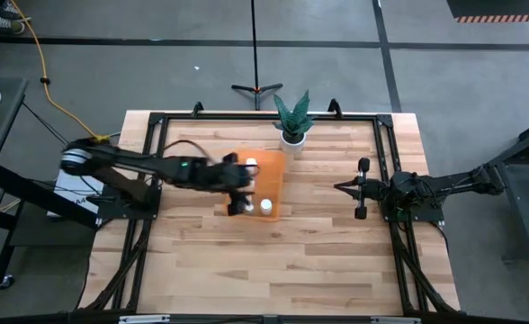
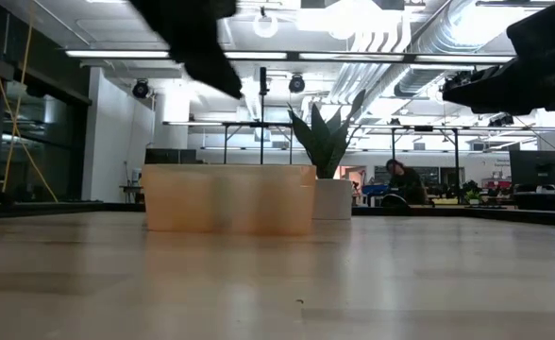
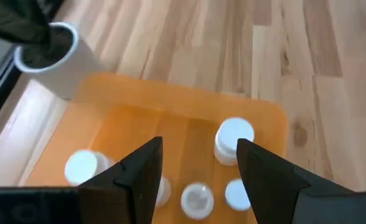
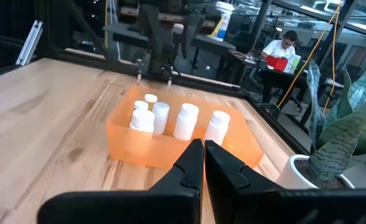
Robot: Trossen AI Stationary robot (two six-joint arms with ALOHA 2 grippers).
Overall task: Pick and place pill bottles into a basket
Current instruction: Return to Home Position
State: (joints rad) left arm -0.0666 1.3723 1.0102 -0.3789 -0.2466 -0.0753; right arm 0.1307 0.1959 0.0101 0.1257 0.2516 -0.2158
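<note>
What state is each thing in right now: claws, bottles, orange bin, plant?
Left gripper: open, empty, above the basket.
Right gripper: shut, empty, at the right side of the table.
Pill bottles: upright, capped, inside the basket.
Basket: on the table, holding bottles.
Plant pot: upright beside the basket.

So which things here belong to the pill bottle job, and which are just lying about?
Job:
- bottles, standing in the basket
- left gripper, open above the basket
- right gripper, shut, parked to the right of the basket

Lying about:
- potted plant, by the basket's corner
- person, seated in the background
</note>
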